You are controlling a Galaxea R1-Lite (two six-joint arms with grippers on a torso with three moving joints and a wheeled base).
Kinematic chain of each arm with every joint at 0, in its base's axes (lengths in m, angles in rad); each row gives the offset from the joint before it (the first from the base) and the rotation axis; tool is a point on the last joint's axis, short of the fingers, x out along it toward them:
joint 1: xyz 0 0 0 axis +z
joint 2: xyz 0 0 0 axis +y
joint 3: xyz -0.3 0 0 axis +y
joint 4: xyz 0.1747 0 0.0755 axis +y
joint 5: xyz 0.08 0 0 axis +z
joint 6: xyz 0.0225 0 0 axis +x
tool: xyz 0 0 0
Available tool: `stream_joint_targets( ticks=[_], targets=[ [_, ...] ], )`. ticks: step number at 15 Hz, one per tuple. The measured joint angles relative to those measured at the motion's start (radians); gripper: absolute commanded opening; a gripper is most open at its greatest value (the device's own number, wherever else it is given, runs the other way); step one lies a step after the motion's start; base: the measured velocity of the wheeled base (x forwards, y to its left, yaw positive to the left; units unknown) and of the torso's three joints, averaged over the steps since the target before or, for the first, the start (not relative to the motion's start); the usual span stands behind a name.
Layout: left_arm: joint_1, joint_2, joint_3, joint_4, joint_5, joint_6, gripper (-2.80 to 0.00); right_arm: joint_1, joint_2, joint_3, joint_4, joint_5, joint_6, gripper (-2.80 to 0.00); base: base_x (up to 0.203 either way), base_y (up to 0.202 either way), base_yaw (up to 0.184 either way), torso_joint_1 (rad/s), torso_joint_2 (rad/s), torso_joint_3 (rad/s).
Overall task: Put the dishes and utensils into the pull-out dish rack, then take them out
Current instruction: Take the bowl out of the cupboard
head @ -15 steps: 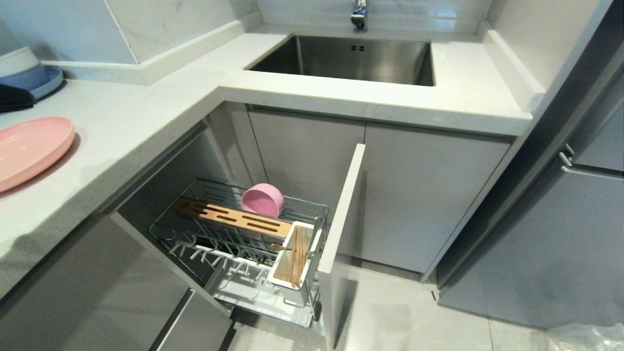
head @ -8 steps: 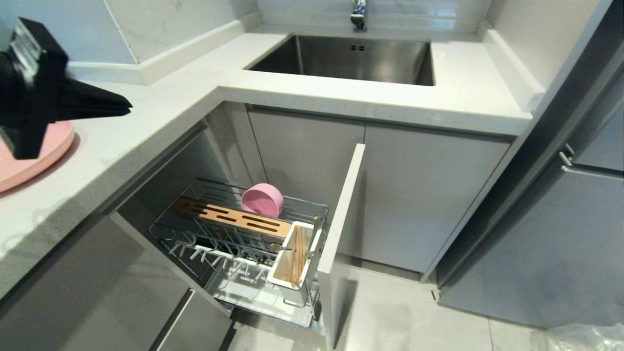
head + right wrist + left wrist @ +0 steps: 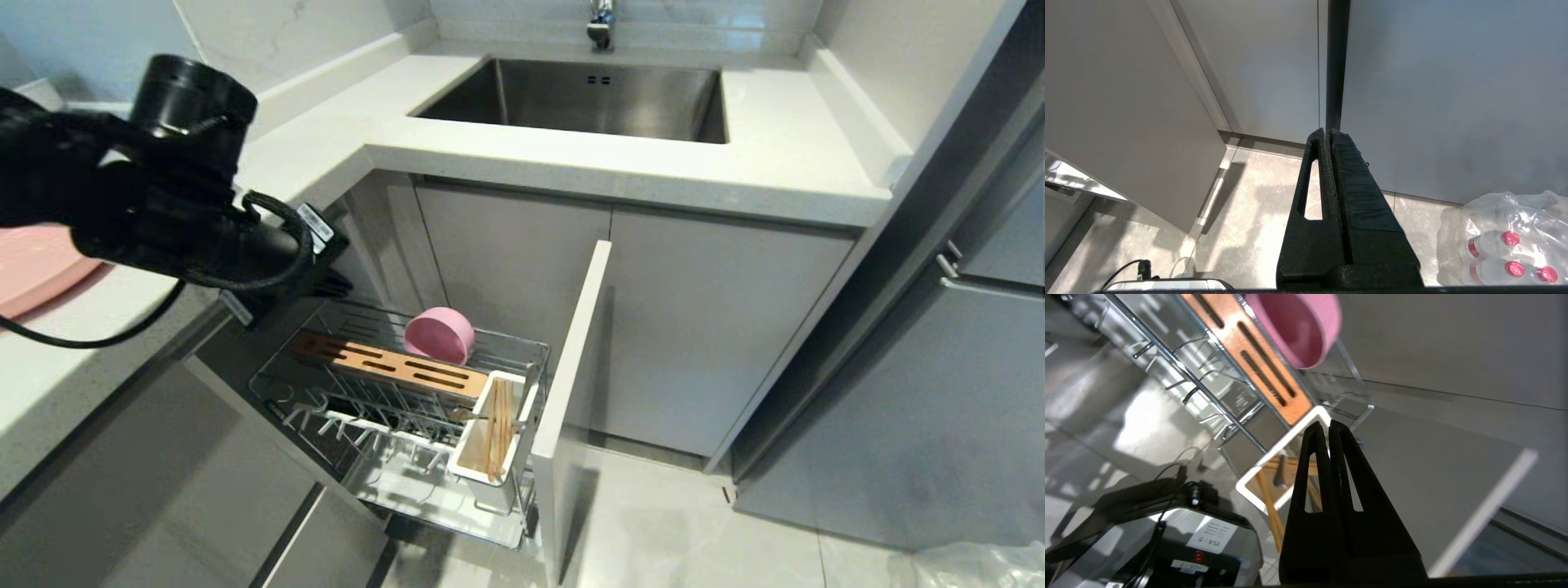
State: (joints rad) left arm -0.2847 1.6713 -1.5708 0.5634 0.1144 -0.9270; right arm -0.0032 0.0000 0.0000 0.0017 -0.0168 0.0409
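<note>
The kitchen corner is seen from above and in front by the head view, angled down at the pull-out dish rack (image 3: 400, 400). The same rack (image 3: 1208, 375) is viewed closely from above by the left wrist view. Floor, cabinet fronts and wrapped bottles, low down, are faced by the right wrist view.

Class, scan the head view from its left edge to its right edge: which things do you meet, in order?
Matte pink round plate on the counter → black left gripper, shut → small pink bowl in the chrome wire rack → white utensil holder with wooden chopsticks → grey cabinet-door front.
</note>
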Motion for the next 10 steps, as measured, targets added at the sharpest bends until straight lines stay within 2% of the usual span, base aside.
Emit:
stream_joint_targets(
  ticks=[4,5,6,10],
  targets=[
    [-0.005,0.114,0.021,-0.03,0.011,-0.007,-2.8,0.0,0.0,0.0,0.0,0.0,0.0,-2.8,0.0,0.0,0.0,0.0,0.0,0.0],
    [-0.005,0.134,0.022,-0.032,0.011,-0.007,-2.52,0.0,0.0,0.0,0.0,0.0,0.0,-2.8,0.0,0.0,0.0,0.0,0.0,0.0],
    [-0.005,0.154,0.023,-0.035,0.011,-0.007,0.0,0.0,0.0,0.0,0.0,0.0,0.0,-2.8,0.0,0.0,0.0,0.0,0.0,0.0],
    [-0.006,0.226,0.024,-0.076,0.008,-0.034,0.0,0.0,0.0,0.0,0.0,0.0,0.0,-2.8,0.0,0.0,0.0,0.0,0.0,0.0]
  ],
)
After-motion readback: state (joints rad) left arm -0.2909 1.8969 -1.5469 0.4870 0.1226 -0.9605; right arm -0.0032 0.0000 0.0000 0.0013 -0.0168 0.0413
